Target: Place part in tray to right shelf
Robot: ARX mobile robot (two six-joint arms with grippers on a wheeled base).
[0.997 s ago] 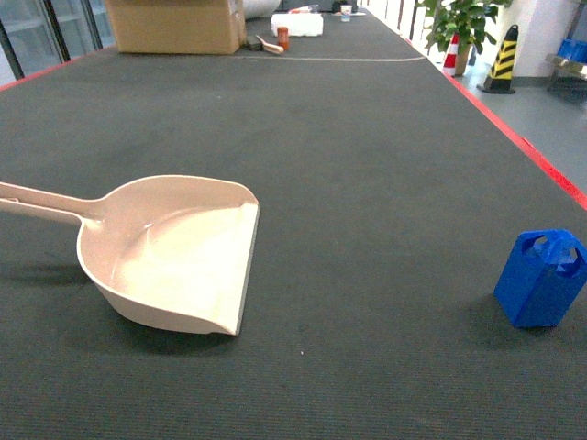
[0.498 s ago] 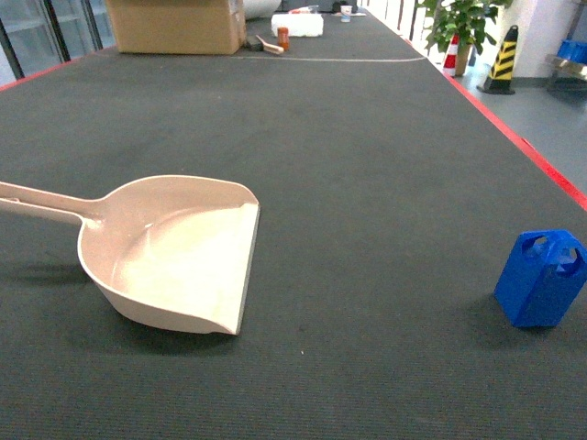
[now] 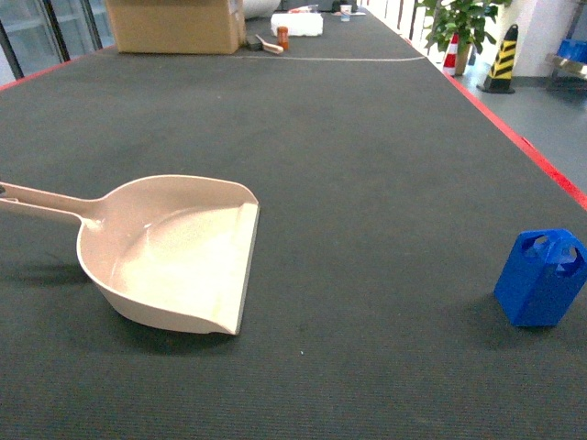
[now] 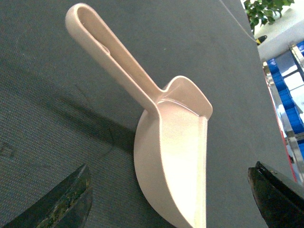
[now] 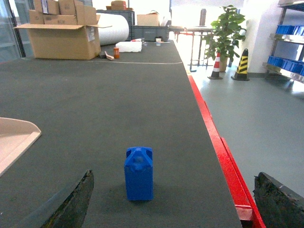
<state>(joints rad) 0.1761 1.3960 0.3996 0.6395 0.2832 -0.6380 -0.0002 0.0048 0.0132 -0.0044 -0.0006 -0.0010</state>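
Nothing readable here, honestly. The cardboard boxes (image 5: 59, 35) at the far end of the bench (image 5: 118, 95) have white labels, but they're way too small and blurry to make out any words.

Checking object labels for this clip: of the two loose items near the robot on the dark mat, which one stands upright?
The small blue part stands upright near the mat's right edge, handle loop on top. The beige tray lies flat, its handle pointing left.

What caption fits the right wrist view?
Open right gripper faces upright small bright-blue plastic block on dark mat, beige scoop at left.
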